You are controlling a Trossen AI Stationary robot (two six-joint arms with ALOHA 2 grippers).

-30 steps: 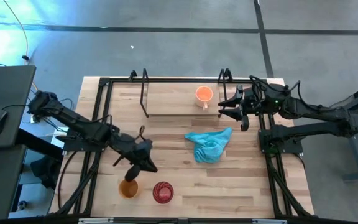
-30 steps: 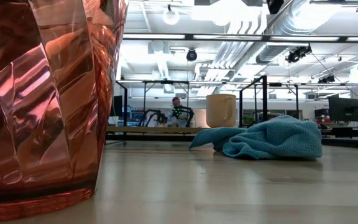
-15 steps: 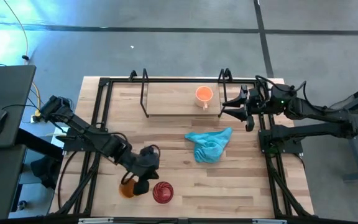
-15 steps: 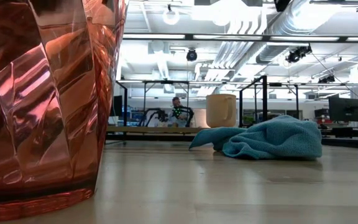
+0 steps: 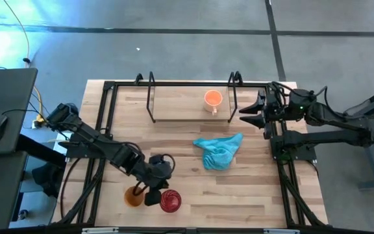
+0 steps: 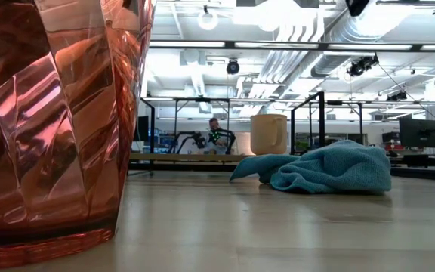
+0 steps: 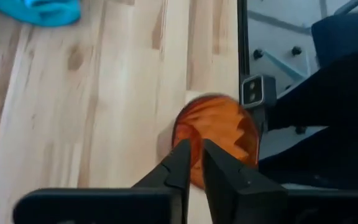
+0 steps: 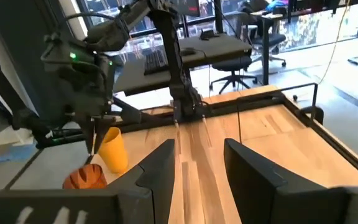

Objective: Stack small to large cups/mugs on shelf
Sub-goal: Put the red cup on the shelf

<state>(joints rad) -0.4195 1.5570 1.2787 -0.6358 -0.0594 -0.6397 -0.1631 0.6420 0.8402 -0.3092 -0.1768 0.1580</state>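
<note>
Only the light orange mug [image 5: 212, 99] sits on the shelf [image 5: 174, 104]; well off it, near the table's front edge, the left gripper [image 7: 193, 163], fingers nearly together around nothing, hovers over the red ribbed cup [image 5: 169, 201] beside the yellow-orange cup [image 5: 134, 196], while the right gripper [image 5: 247, 114] waits spread and empty beside the shelf's end.

Two black jointed arms with looping black cables, tapering dark fingers [image 7: 185, 165], perhaps a green indicator light
</note>
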